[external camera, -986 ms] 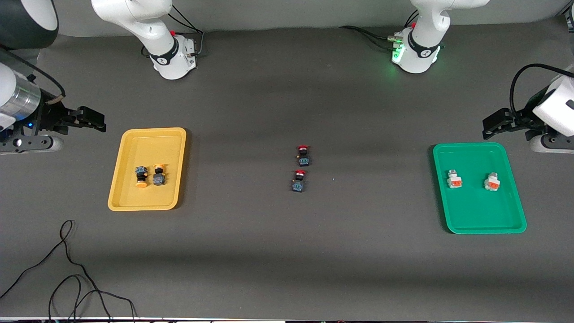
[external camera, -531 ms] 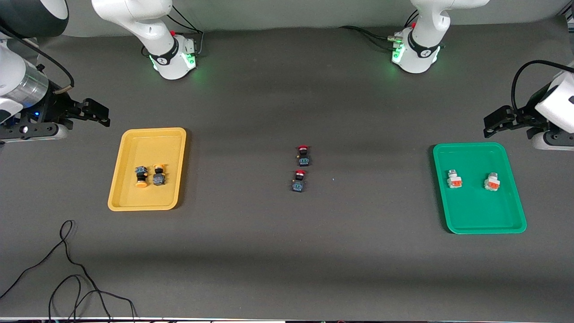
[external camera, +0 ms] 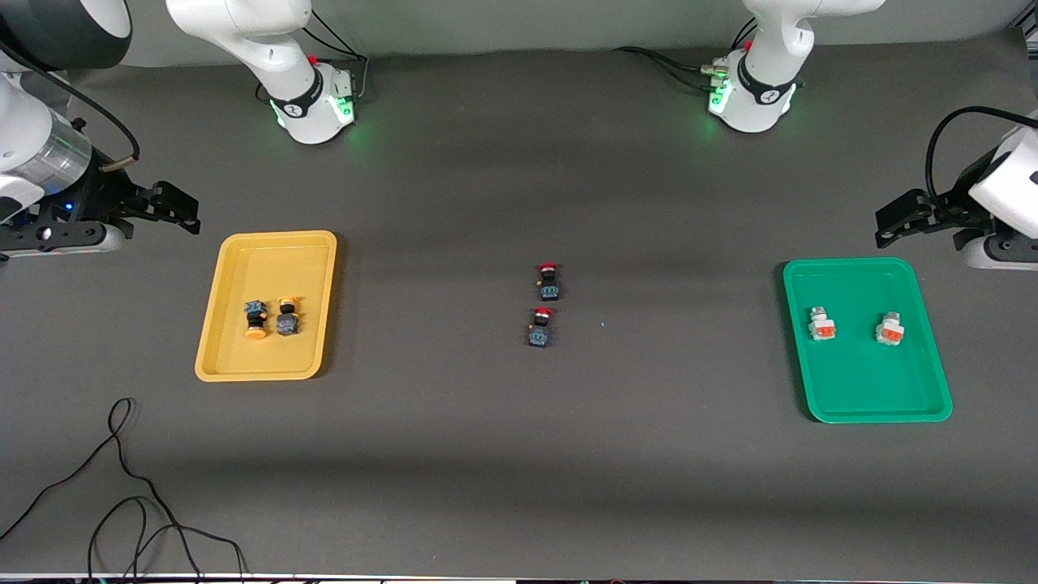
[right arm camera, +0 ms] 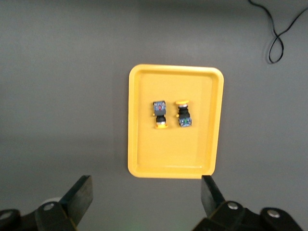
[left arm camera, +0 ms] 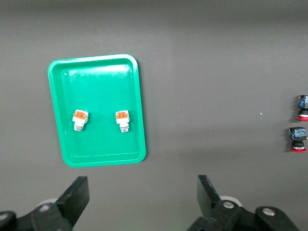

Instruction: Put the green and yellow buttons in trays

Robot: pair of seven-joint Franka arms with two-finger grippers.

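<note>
Sorting appears complete, judged from the present layout. Two dark-bodied buttons with orange-yellow caps [external camera: 270, 318] lie side by side in the yellow tray [external camera: 235, 369], toward the right arm's end of the table. Two whitish-grey buttons with orange-red patches [external camera: 855, 326] lie apart from each other in the green tray [external camera: 819, 410], toward the left arm's end. No button of either kind shows on the bare table.

Two red-capped buttons [external camera: 543, 304] rest between the trays at mid-table, one nearer the front camera than the other; they are not part of the task and need no handling.

The right gripper [external camera: 174, 209] hangs over bare table just beside the yellow tray, fingers apart and empty. The left gripper [external camera: 900, 219] hangs over bare table just beside the green tray, fingers apart and empty. The left arm waits; the right arm is moving slowly.
</note>
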